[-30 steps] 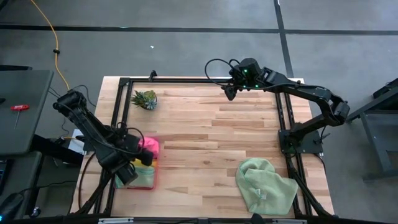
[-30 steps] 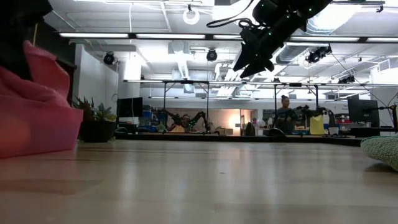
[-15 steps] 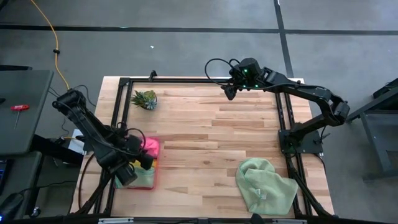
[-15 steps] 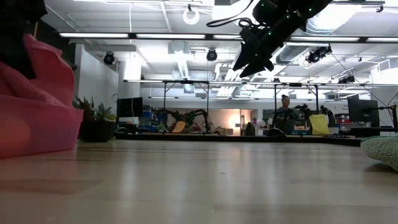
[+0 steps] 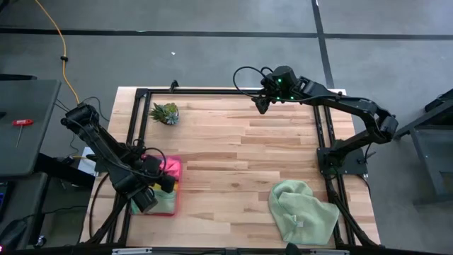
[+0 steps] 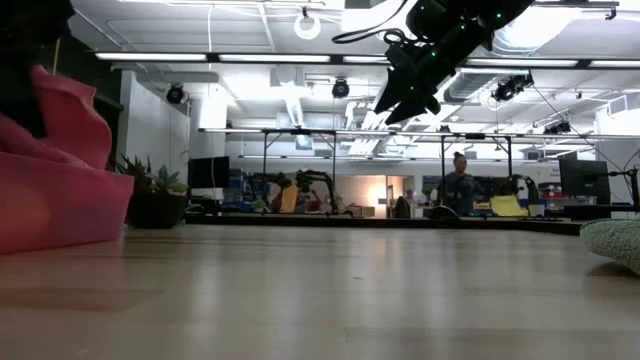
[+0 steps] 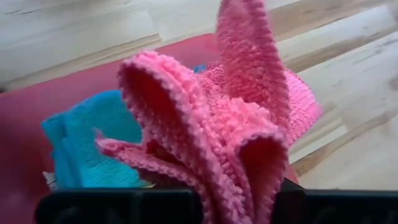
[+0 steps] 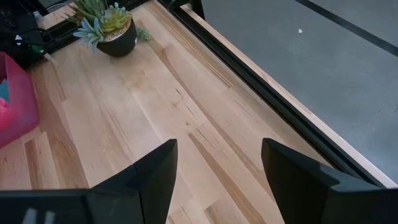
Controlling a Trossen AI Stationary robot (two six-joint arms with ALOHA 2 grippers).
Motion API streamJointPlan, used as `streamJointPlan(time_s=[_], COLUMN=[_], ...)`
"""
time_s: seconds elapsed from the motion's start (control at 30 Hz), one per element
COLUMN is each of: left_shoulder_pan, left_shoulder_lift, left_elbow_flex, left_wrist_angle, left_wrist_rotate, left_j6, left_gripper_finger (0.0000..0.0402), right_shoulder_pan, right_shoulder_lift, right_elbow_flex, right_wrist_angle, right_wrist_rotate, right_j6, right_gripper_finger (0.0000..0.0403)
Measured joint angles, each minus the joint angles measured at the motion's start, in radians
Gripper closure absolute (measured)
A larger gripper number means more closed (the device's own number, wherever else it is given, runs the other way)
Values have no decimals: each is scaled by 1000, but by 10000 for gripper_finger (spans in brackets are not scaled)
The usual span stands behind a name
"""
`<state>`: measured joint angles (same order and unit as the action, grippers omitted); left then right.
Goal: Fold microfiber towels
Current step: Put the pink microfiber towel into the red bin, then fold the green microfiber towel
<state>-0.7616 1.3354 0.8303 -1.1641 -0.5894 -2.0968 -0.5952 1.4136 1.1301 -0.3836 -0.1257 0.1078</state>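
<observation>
From above, the left gripper [image 5: 164, 180] sits over the pink tray [image 5: 168, 205] at the table's [image 5: 241, 163] eight o'clock edge, with the pink towel [image 5: 170, 166] bunched at its tip. A pale green towel [image 5: 301, 211] lies crumpled at five o'clock, well apart from both arms. The right gripper [image 5: 261, 105] hangs over the twelve o'clock edge, with a small potted plant [image 5: 165, 112] at about ten o'clock.

At table height, the pink towel [image 6: 75, 120] rises in a fold above the tray [image 6: 60, 205] at nine o'clock; the right gripper [image 6: 402, 100] hangs high, fingers apart, holding nothing. The green towel [image 6: 615, 243] shows at three o'clock.

From the left wrist, the pink towel [image 7: 230, 137] stands up in loops right at the fingers, seemingly pinched between them, though the grip itself is hidden. A teal towel [image 7: 87, 146] lies beneath it in the tray [image 7: 25, 118].

From the right wrist, the fingers [image 8: 155, 177] stand wide open above bare wood, the plant [image 8: 109, 25] and tray [image 8: 15, 99] farther off.
</observation>
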Motion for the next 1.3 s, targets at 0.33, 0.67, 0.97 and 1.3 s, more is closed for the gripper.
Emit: streamJointPlan(time_s=[0.33, 0.67, 0.97, 1.3], left_shoulder_pan=[0, 1, 2, 2], left_shoulder_lift=[0, -50, -180, -375], left_elbow_flex=[0, 0, 12, 12], left_wrist_angle=[-55, -122, -271, -255], left_wrist_rotate=[65, 153, 171, 181], left_j6=[5, 6, 123, 233], left_gripper_finger=[317, 211, 172, 174], right_shoulder_pan=[0, 0, 0, 0], right_shoulder_lift=[0, 0, 0, 0], right_elbow_flex=[0, 0, 0, 0], right_wrist_angle=[0, 0, 0, 0], right_wrist_rotate=[0, 0, 0, 0], right_j6=[0, 0, 0, -3], right_gripper_finger=[178, 178, 178, 178])
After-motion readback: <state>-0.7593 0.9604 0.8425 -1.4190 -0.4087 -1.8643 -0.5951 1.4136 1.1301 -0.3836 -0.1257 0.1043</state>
